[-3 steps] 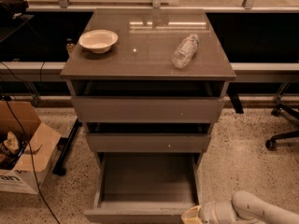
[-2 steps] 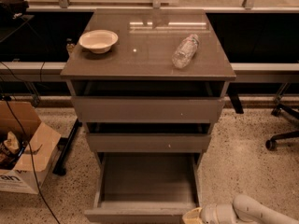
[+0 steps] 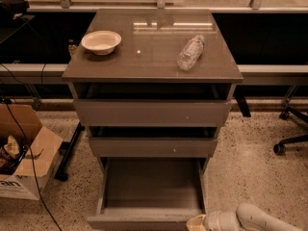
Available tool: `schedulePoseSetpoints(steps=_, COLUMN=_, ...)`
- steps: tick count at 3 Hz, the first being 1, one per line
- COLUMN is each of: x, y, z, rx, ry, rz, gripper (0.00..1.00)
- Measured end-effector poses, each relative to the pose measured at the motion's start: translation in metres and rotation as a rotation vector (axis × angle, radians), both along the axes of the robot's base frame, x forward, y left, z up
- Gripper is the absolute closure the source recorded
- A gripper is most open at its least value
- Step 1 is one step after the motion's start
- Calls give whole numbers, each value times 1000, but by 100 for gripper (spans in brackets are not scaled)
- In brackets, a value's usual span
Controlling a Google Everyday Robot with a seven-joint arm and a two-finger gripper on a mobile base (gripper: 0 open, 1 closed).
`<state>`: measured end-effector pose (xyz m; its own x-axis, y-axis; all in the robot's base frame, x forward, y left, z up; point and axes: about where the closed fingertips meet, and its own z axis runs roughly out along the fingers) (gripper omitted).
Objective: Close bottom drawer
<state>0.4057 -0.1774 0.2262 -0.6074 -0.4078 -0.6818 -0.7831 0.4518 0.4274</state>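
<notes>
The bottom drawer (image 3: 153, 183) of the grey-brown cabinet (image 3: 153, 112) is pulled far out, showing its bare grey interior. Its flat front (image 3: 139, 222) runs along the bottom edge of the view. My gripper (image 3: 196, 223) is at the bottom right, at the right end of the drawer front, with the white arm (image 3: 260, 219) trailing off to the right. The middle drawer (image 3: 153, 146) and the top drawer (image 3: 153, 112) sit slightly pulled out above it.
A white bowl (image 3: 101, 41) and a lying plastic bottle (image 3: 190, 52) are on the cabinet top. An open cardboard box (image 3: 24, 165) with cables stands on the floor at left. An office chair base (image 3: 288, 138) is at right. Speckled floor surrounds the cabinet.
</notes>
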Motion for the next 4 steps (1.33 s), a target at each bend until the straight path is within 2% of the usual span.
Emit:
schedulePoseSetpoints(steps=1, x=1, y=-2, z=-24, rx=-29, ry=-2, rz=-23, gripper=100)
schedulePoseSetpoints(steps=2, x=8, y=-4, z=-45, rx=-40, ry=-25, rz=-53, gripper=100)
schedulePoseSetpoints(steps=3, x=17, y=-2, z=-47, rx=-38, ry=-46, rz=-58, gripper=100)
schedulePoseSetpoints(steps=4, x=40, y=3, z=-47, rx=-25, ry=-100, rz=-60, gripper=100)
